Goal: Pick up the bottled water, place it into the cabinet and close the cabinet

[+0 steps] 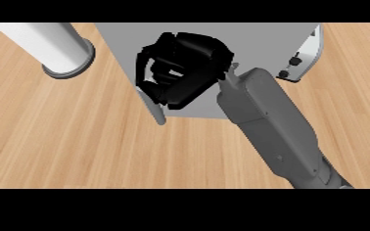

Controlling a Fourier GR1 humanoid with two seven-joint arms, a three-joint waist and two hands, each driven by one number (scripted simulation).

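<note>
My right hand [189, 68] reaches in from the lower right on its grey forearm and lies over the grey cabinet [253, 39]. Its fingers are curled round a thin pale handle bar on the cabinet's front, which shows between the fingers and runs out below the hand. A door [311, 49] with black hinges stands open at the cabinet's right. No bottle is plainly visible; the hand hides whatever lies under it. My left hand is out of sight.
A white cylinder [51, 41] with a grey ring at its foot stands on the wooden counter [80, 142] left of the cabinet; I cannot tell what it is. Bare wood lies in front and to the right.
</note>
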